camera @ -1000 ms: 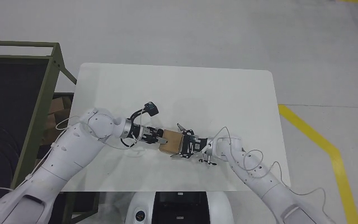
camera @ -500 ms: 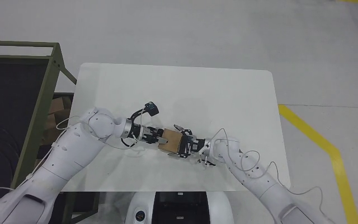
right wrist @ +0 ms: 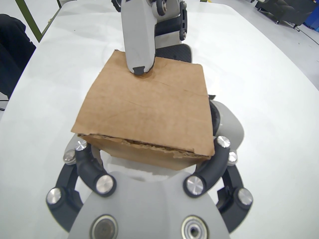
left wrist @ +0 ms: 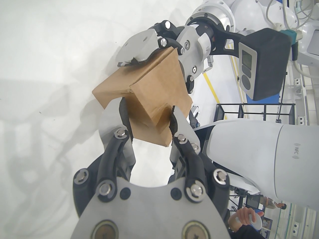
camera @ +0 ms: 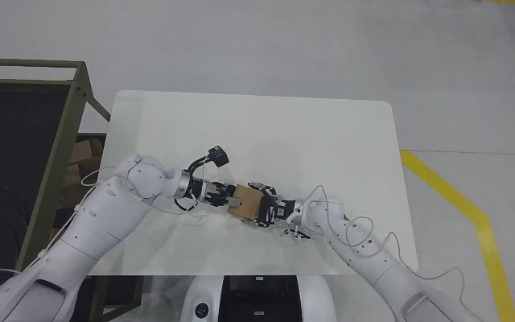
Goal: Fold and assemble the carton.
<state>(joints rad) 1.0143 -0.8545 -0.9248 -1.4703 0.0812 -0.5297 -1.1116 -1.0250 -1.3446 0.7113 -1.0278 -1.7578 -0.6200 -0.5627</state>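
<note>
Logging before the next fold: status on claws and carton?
Left claw shut on one end of carton. Right claw open around opposite end. Carton bridged between them over table. Nothing blocking.

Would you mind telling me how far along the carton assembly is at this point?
Done: the carton already has a box shape rather than lying as a flat sheet. In hand: the left gripper clamps one end over the table, the right gripper is open around the opposite end. Remaining: probably closing the ends; a raw edge shows.

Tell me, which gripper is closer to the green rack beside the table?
Left. The left gripper holds the carton at the end toward the green rack; the right gripper is open around its far end.
</note>
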